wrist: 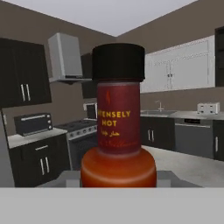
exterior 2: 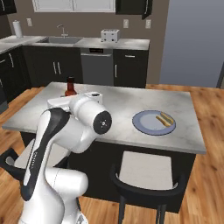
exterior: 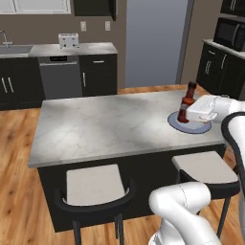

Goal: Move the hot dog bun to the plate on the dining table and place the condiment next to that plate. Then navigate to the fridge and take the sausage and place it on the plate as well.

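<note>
Condiment bottle (wrist: 118,127) upright close before the tool (exterior: 189,115), above the table (exterior: 105,127). Cannot tell if gripped. Hot dog bun (exterior 2: 166,118) lying on plate (exterior 2: 146,124), well apart from bottle.

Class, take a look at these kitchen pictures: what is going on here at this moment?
A white robot arm is at the grey dining table, handling the hot sauce bottle. The bottle stands upright right in front of its hand; whether the gripper is closed on it cannot be told. A hot dog bun already lies on the blue plate. From the right base view, the bottle looks well apart from the plate.
</note>
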